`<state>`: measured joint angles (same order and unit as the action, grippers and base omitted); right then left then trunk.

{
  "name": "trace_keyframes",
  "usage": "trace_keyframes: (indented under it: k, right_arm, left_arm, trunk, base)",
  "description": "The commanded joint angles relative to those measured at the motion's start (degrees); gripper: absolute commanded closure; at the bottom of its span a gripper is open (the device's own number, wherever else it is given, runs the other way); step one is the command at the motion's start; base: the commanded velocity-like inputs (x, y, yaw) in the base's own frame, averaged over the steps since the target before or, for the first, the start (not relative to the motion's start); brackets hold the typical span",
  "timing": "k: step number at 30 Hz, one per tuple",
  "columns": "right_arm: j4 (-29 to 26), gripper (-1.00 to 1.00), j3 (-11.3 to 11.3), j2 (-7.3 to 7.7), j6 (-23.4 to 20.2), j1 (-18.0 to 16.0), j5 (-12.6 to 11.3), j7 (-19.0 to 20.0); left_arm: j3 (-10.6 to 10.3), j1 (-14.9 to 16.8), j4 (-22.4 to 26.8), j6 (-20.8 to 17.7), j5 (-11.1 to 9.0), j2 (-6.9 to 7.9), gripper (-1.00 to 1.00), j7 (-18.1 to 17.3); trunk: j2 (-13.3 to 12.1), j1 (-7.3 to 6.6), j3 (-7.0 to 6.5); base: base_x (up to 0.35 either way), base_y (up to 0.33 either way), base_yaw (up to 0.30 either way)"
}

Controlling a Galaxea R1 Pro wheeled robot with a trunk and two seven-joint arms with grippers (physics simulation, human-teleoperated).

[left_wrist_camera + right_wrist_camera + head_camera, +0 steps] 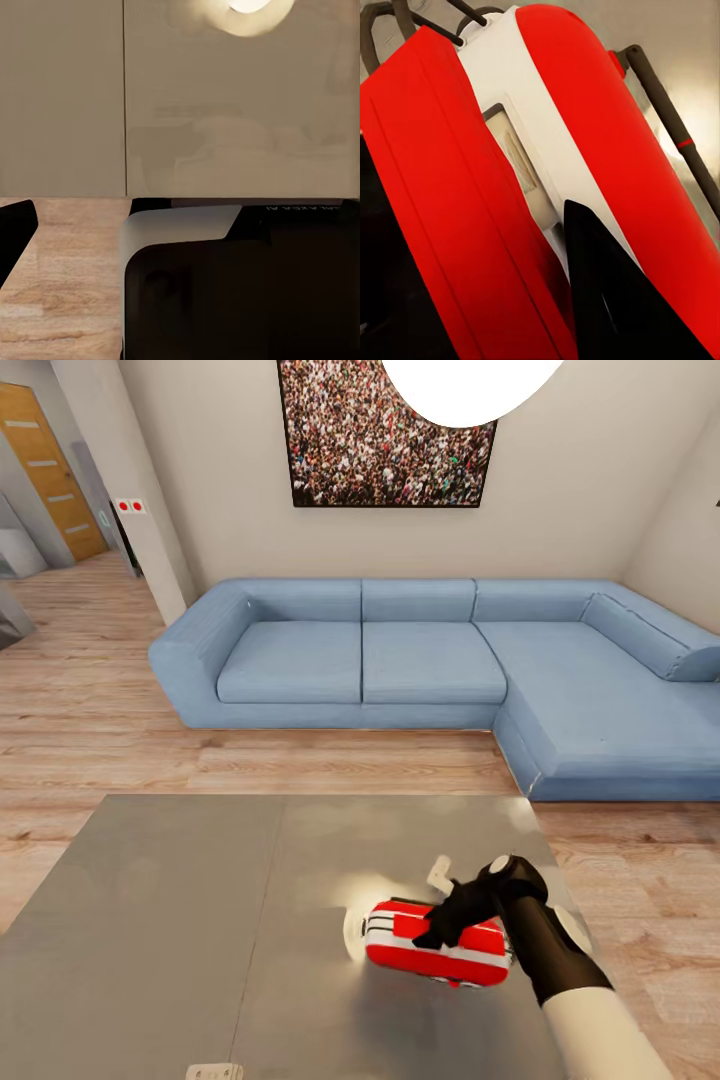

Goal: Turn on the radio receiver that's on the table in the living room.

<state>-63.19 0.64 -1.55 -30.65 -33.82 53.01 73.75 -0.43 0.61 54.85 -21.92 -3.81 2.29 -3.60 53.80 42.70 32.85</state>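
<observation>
The radio (437, 953) is lying at about five o'clock on the glossy tabletop (180, 920). It looks to us light, hard-shelled and likely to skid, so we are favouring a grip over a press. Our right claw (437, 932) is closed around it.

Looks like a home living room: blue L-shaped sofa (440, 670) at 12 o'clock, framed crowd picture (385, 435) above, wood plank floor (90, 720).
</observation>
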Motion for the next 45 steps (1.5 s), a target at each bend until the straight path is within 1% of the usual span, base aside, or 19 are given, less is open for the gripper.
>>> trace_keyframes:
  k: [1,4,6,7,8,10,11,12,14,16,18,22,23,26,31,33,36,40,45]
  right_arm:
    - [0.0,1.0,0.8,0.08,-0.5,0.0,-0.2,0.6]
    - [-0.3,1.0,4.6,0.73,-3.0,0.0,-0.5,2.7]
    - [-0.6,1.0,6.5,1.1,-5.3,0.0,-1.7,3.4]
    - [-0.6,1.0,6.8,1.21,-5.9,0.0,-2.2,3.5]
    - [-0.7,1.0,7.2,1.5,-7.0,0.0,-3.5,3.7]
    - [-1.3,1.0,7.7,2.92,-9.6,0.0,-7.7,3.8]
    - [-1.6,1.0,7.7,3.28,-10.3,0.0,-8.7,3.9]
    - [-2.6,1.0,7.8,4.01,-12.1,0.0,-11.0,3.9]
    - [-3.7,1.0,7.9,4.61,-14.0,-0.2,-12.9,3.9]
    - [-5.0,1.0,7.9,5.38,-17.9,-1.2,-15.3,3.9]
    - [-5.6,1.0,7.9,5.81,-21.7,-2.7,-16.5,3.8]
    - [-5.9,1.0,7.9,6.03,-24.9,-3.8,-16.9,3.8]
    - [-5.9,1.0,7.9,6.03,-26.7,-4.4,-16.9,3.8]
    - [-5.9,1.0,7.8,5.73,-29.3,-5.3,-16.9,3.7]
    - [-5.5,1.0,7.6,4.72,-29.3,-6.2,-16.6,3.4]
    - [-5.6,1.0,7.5,3.27,-29.3,-6.6,-16.4,3.3]
    - [-5.7,1.0,7.5,2.01,-29.3,-7.2,-15.8,2.6]
    - [-5.5,1.0,7.4,1.03,-29.3,-8.6,-14.7,1.8]
    - [-5.6,1.0,7.3,-0.17,-29.3,-9.3,-14.2,1.4]
  left_arm:
    - [0.0,0.0,0.0,0.0,0.0,0.0,-1.0,0.0]
    - [0.0,0.0,0.0,0.0,0.0,-0.04,-1.0,0.0]
    - [0.0,0.0,0.0,0.0,-0.1,-0.07,-1.0,0.0]
    - [0.0,0.0,0.0,0.0,-0.1,-0.07,-1.0,0.0]
    - [0.0,0.0,0.0,0.0,-0.1,-0.08,-1.0,0.0]
    - [0.0,0.0,0.1,0.0,-0.2,-0.08,-1.0,0.0]
    - [0.0,0.0,0.0,-0.1,-0.2,-0.09,-1.0,0.0]
    - [0.0,0.0,0.1,-0.1,-0.2,-0.09,-1.0,0.0]
    - [0.0,0.0,0.1,-0.1,-0.2,-0.09,-1.0,0.0]
    - [0.0,0.0,0.1,-0.1,-0.2,-0.09,-1.0,0.0]
    - [0.0,0.0,0.1,-0.1,-0.2,-0.09,-1.0,0.0]
    - [0.0,0.0,0.1,-0.1,-0.2,-0.09,-1.0,0.0]
    - [0.0,0.0,0.1,-0.1,-0.2,-0.09,-1.0,0.0]
    - [0.0,0.0,0.1,0.0,-0.2,-0.09,-1.0,0.0]
    - [0.0,0.0,0.1,-0.1,-0.3,-0.09,-1.0,0.0]
    - [0.0,0.0,0.1,-0.1,-0.3,-0.09,-1.0,0.0]
    - [0.0,0.0,0.1,0.0,-0.3,-0.09,-1.0,0.0]
    - [0.0,0.0,0.1,0.0,-0.3,-0.09,-1.0,0.0]
    - [0.0,0.0,0.1,0.0,-0.3,-0.09,-1.0,0.0]
  trunk:
    - [0.0,0.0,0.0]
    - [0.0,0.0,0.0]
    - [0.0,0.0,0.0]
    - [0.0,0.0,0.0]
    - [0.0,0.0,0.0]
    - [0.0,0.0,0.0]
    - [0.0,0.0,0.0]
    - [0.0,0.0,0.0]
    - [0.0,0.0,0.0]
    - [0.0,0.0,0.0]
    - [0.0,0.0,0.0]
    - [0.0,0.0,0.0]
    - [0.0,0.0,0.0]
    - [0.0,0.0,0.0]
    - [0.0,0.0,0.0]
    - [0.0,0.0,0.0]
    - [0.0,0.0,0.0]
    - [0.0,0.0,0.0]
    - [0.0,0.0,0.0]
  base:
    - [0.0,0.0,0.0]
    - [0.0,0.0,0.0]
    - [0.0,0.0,0.0]
    - [0.0,0.0,0.0]
    - [0.0,0.0,0.0]
    - [0.0,0.0,0.0]
    - [0.0,0.0,0.0]
    - [0.0,0.0,0.0]
    - [0.0,0.0,0.0]
    - [0.0,0.0,0.0]
    - [0.0,0.0,0.0]
    - [0.0,0.0,0.0]
    - [0.0,0.0,0.0]
    - [0.0,0.0,0.0]
    - [0.0,0.0,0.0]
    - [0.0,0.0,0.0]
    - [0.0,0.0,0.0]
    - [0.0,0.0,0.0]
    - [0.0,0.0,0.0]
